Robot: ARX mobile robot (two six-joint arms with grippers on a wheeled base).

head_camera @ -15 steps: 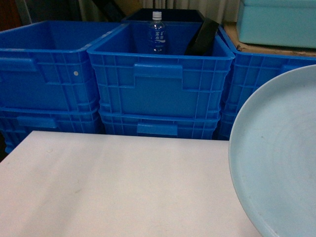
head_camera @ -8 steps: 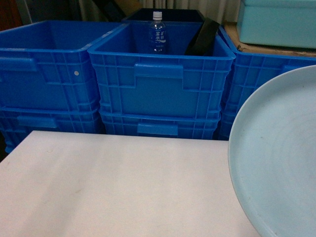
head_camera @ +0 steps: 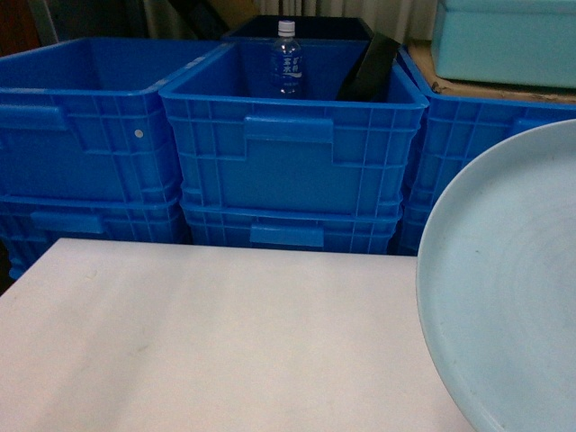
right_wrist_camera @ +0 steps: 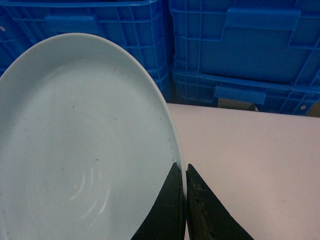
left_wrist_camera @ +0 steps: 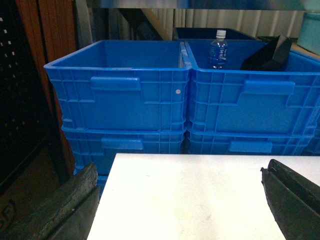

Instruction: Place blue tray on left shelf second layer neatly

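- At far left, the left gripper (left_wrist_camera: 180,200) hangs over the near edge of the white flat table (head_camera: 225,333), its dark padded fingers (left_wrist_camera: 75,205) spread wide with nothing between them. It should stay clear of the carry.
- Behind the table stand stacked blue ribbed plastic crates (head_camera: 292,144); the middle one holds a clear water bottle (head_camera: 286,59).
- At right, the pale sky-blue round shallow plastic tray (right_wrist_camera: 80,140) is held tilted, off the table.
- The right gripper (right_wrist_camera: 186,200) pinches its rim, fingers closed on the thin edge.
- No steel shelf shows clearly, so I judge transport remains: keep the pinch firm, move slowly, and level the tray before sliding it in.
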